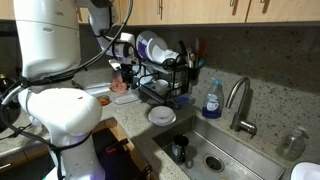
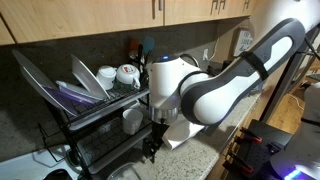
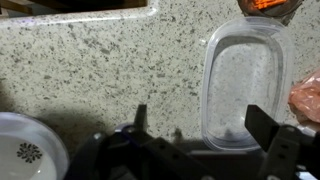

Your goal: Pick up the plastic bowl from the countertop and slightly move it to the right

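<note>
The plastic bowl (image 3: 245, 88) is a pale, translucent shallow container on the speckled countertop (image 3: 100, 70). In the wrist view it lies just ahead of my gripper (image 3: 203, 125), nearer the right finger. The gripper is open and empty, and its fingers straddle the bowl's near rim from above. In an exterior view the gripper (image 1: 125, 72) hovers over the bowl (image 1: 124, 98), left of the dish rack. In the exterior view from behind the rack the gripper (image 2: 155, 142) points down at the counter and the bowl shows in part at the bottom edge.
A larger white round dish (image 3: 25, 150) (image 1: 162, 116) sits near the sink (image 1: 205, 150). An orange dish (image 3: 268, 5) and a pinkish item (image 3: 308, 100) lie close to the bowl. A black dish rack (image 1: 165, 75) with plates, a blue soap bottle (image 1: 212, 100) and a faucet (image 1: 240, 105) stand nearby.
</note>
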{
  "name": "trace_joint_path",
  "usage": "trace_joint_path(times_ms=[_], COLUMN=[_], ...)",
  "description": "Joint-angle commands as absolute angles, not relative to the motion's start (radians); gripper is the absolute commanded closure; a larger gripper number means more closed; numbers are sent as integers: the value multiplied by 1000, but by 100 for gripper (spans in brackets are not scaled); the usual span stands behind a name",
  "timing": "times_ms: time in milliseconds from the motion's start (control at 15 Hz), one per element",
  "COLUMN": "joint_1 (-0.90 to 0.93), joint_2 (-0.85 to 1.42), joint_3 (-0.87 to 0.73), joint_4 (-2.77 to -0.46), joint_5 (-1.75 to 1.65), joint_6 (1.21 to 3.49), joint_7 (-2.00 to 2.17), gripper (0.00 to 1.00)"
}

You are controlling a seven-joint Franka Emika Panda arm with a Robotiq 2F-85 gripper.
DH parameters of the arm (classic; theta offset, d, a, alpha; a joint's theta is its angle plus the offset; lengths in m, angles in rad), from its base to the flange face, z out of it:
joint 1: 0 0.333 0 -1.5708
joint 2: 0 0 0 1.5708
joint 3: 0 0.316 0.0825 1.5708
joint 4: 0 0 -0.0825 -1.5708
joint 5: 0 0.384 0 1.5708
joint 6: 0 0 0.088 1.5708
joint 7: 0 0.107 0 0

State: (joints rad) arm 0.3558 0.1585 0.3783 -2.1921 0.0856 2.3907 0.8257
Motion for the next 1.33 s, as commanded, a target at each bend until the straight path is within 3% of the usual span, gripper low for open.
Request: trace_joint_path(times_ms=[0,1267], joint_1=[421,544], joint_2=[281,660], joint_3=[347,267], joint_4=[-2065,-1778], joint_5=[2,-15], joint_6=[2326,2174], joint_7=[883,677], gripper=[0,0])
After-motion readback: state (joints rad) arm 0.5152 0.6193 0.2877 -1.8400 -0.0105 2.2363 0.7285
